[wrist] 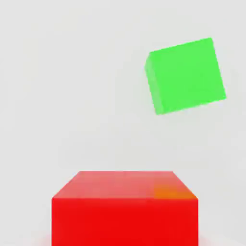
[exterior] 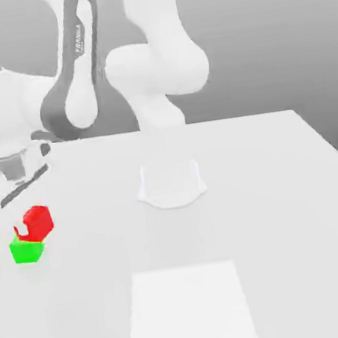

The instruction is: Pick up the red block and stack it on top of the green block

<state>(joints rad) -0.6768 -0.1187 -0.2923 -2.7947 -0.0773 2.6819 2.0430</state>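
The white arm (exterior: pixel 158 45) reaches over the pale table (exterior: pixel 269 211) at the exterior view's left, its gripper (exterior: pixel 15 235) apparently pinching the red block, though white parts blend there. The red block (exterior: pixel 39 223) sits at the hand, and the green block (exterior: pixel 27 250) lies apart from it in the hand view.

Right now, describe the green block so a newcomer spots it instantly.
Find the pale table. Toward the exterior view's left, below the white arm's gripper, sits a small bright green block. Its neighbour, the similar block just above, is red.
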